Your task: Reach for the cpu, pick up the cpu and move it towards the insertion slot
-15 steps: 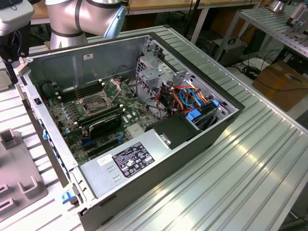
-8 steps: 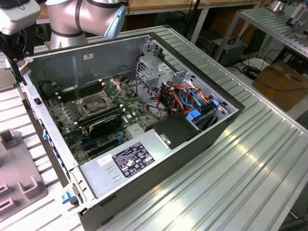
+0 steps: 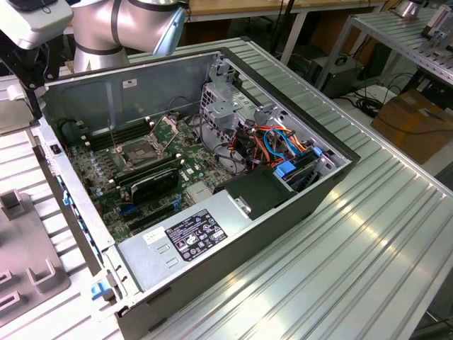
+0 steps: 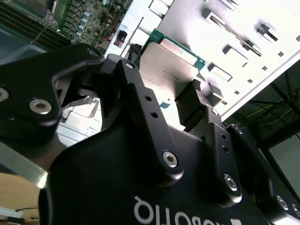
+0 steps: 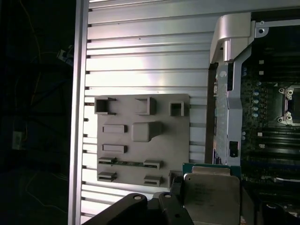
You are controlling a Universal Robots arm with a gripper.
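the end effector is clenched on the cpu, with one black finger pad bearing against the chip's edge and the opposing finger closed against the other side in the second wrist view. the cpu shows its pale metal face and a green border in both wrist views, and it is held clear of any surface, so the pick-up step reads as complete and the transfer step is judged to be in hand. beneath the held chip lies a grey fixture plate with raised blocks and recesses, resting on the ribbed aluminium bench. just beside the plate stands the open computer case, with its green motherboard exposed. the insertion slot sits on that board with its metal frame plate raised and its dark square centre uncovered; in the first wrist view the insertion slot lies past the case wall, well apart from the cpu. the remaining travel is judged to call for carrying the chip over the case wall while keeping it level and square to the socket, since a tilted approach could strike the raised frame. the exterior view shows the robot arm above the far corner of the case, a grey power supply at the near end, coloured cables by the drive bay, and a workshop with further benches and a cardboard box on the floor.
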